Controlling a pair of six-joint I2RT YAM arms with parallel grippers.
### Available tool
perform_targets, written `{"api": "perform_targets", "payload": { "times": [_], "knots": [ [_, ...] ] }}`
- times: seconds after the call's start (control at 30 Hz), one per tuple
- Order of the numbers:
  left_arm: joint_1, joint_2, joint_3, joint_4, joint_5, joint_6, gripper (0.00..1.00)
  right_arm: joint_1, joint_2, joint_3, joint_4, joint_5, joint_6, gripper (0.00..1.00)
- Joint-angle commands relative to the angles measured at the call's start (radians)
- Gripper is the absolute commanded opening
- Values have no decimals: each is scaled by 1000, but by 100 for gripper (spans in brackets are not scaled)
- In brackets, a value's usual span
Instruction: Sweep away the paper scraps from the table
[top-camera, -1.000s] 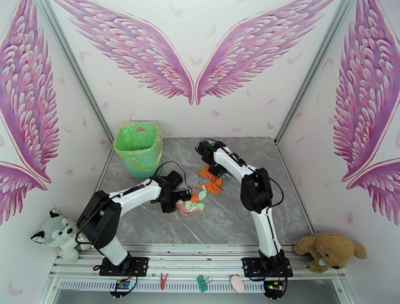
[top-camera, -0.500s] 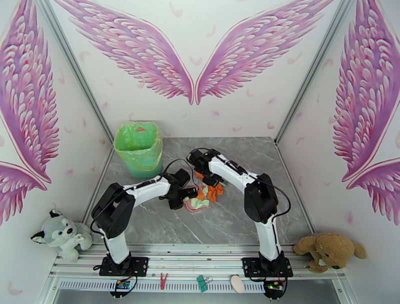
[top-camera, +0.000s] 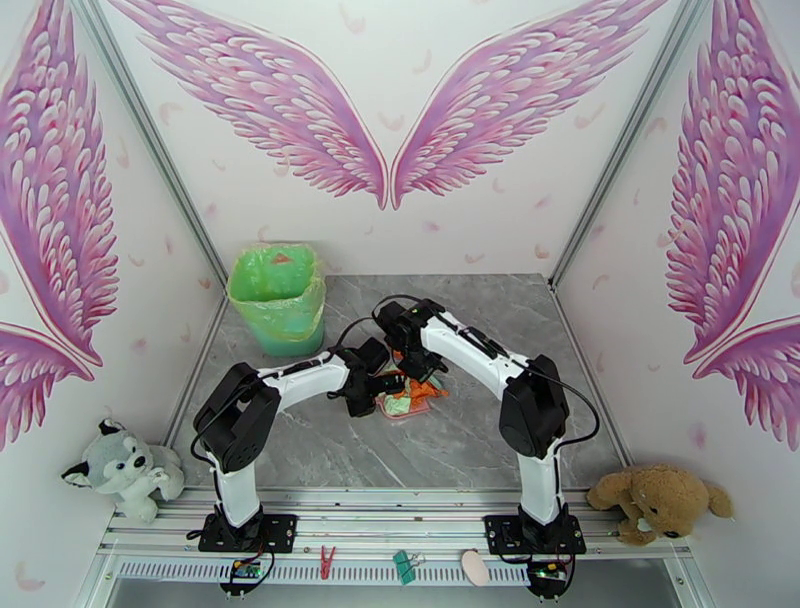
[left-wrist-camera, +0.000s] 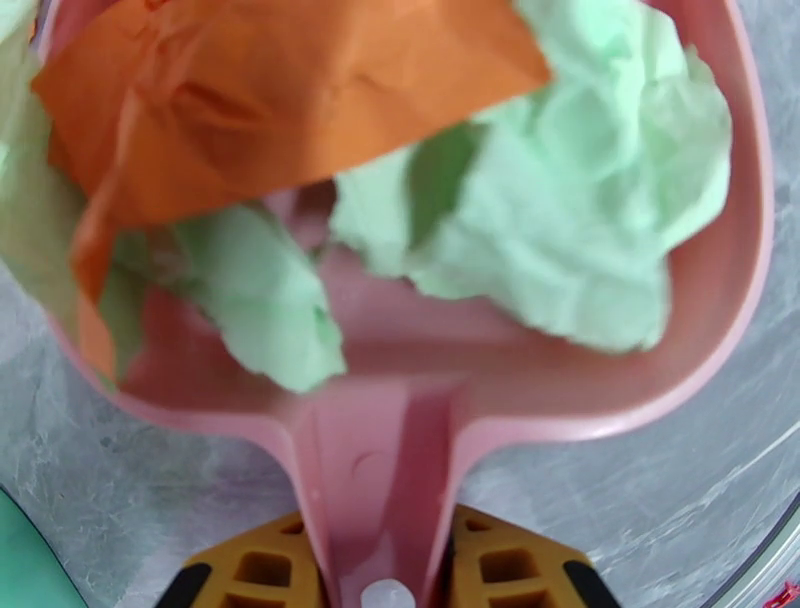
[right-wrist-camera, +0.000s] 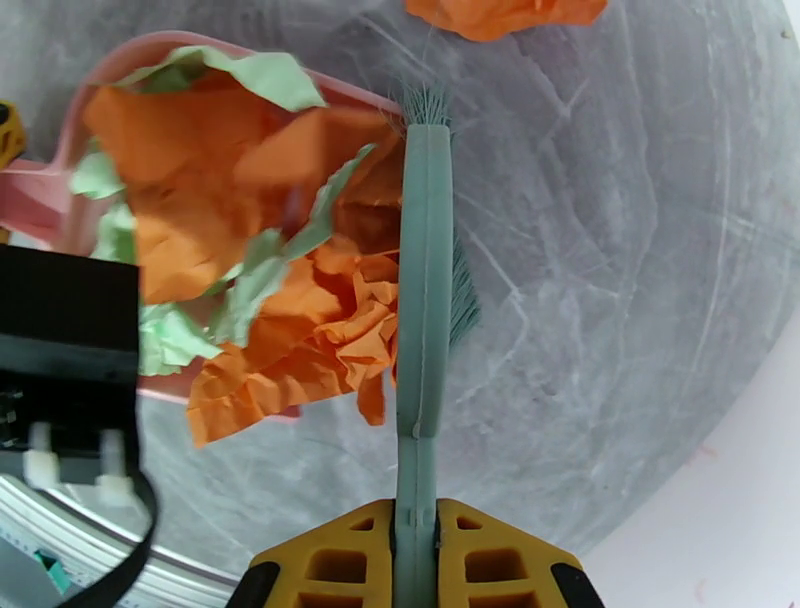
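Centre frame: right gripper (right-wrist-camera: 415, 545), clenched on brush (right-wrist-camera: 425, 250), swept paper scraps (right-wrist-camera: 250, 230) into dustpan (left-wrist-camera: 400, 420) grasped by left gripper (left-wrist-camera: 375, 570); orange scrap (right-wrist-camera: 500, 12) remains outside.

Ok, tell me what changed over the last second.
The left gripper pushed the pink dustpan rightward toward the pile. The right gripper drew the green brush leftward, sweeping most paper scraps into the pan. Both grips held; the green bin stayed put.
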Motion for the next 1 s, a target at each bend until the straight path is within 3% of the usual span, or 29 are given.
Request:
{"api": "perform_targets", "payload": {
  "times": [0.0, 0.27, 0.97],
  "knots": [
    [-11, 36, 1, 38, 47, -13, 0, 17, -39, -20, 4, -134, 56, 0],
    [-11, 10, -46, 123, 76, -48, 0, 17, -97, 3, -1, -173, 107, 0],
    [14, -83, -54, 146, 115, -74, 0, -74, -204, 205, -192, 53, 116, 0]
  ]
}}
